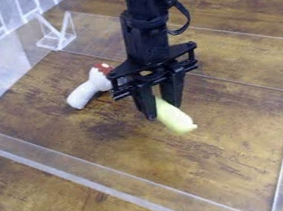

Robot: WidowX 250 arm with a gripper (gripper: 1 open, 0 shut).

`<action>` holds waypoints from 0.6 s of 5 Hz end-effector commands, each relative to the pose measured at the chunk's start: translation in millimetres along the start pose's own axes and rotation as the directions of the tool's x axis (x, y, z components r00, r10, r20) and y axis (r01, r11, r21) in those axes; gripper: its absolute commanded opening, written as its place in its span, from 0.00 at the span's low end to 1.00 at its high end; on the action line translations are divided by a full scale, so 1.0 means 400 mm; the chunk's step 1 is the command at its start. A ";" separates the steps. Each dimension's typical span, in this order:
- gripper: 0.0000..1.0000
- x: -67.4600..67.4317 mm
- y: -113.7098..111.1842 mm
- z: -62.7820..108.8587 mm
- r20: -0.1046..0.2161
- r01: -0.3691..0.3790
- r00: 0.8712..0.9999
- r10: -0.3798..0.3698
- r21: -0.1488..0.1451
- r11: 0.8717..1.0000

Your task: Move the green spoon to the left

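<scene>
My arm hides part of the toy mushroom point(87, 88). My gripper point(162, 107) is clamped on the green spoon point(175, 117), its bowl unseen, above the wooden tabletop point(52, 122).

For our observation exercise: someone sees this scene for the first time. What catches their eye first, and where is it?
The black gripper at the centre stands out first, pointing straight down and shut on the green spoon, which hangs tilted above the wooden table. To its left lies a toy mushroom, white stem and reddish cap, on the table.
</scene>
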State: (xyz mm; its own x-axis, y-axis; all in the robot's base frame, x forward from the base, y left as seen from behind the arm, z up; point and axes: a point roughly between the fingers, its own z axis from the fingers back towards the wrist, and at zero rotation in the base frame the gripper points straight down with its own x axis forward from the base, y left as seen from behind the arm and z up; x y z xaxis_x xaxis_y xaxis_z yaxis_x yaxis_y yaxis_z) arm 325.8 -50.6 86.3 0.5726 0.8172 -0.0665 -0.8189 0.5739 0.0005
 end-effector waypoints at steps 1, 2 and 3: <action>0.00 0.027 -0.004 0.117 0.048 -0.005 0.999 0.012 -0.126 0.992; 0.00 0.035 0.004 0.146 0.042 -0.005 0.999 0.012 -0.155 0.988; 0.00 0.047 0.018 0.175 0.034 -0.009 0.999 0.016 -0.186 0.983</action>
State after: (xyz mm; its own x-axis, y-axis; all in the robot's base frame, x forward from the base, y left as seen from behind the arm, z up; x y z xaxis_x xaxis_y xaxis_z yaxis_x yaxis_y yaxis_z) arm 326.7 -32.1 120.8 0.5617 0.8227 -0.0879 -0.8269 0.5548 -0.0918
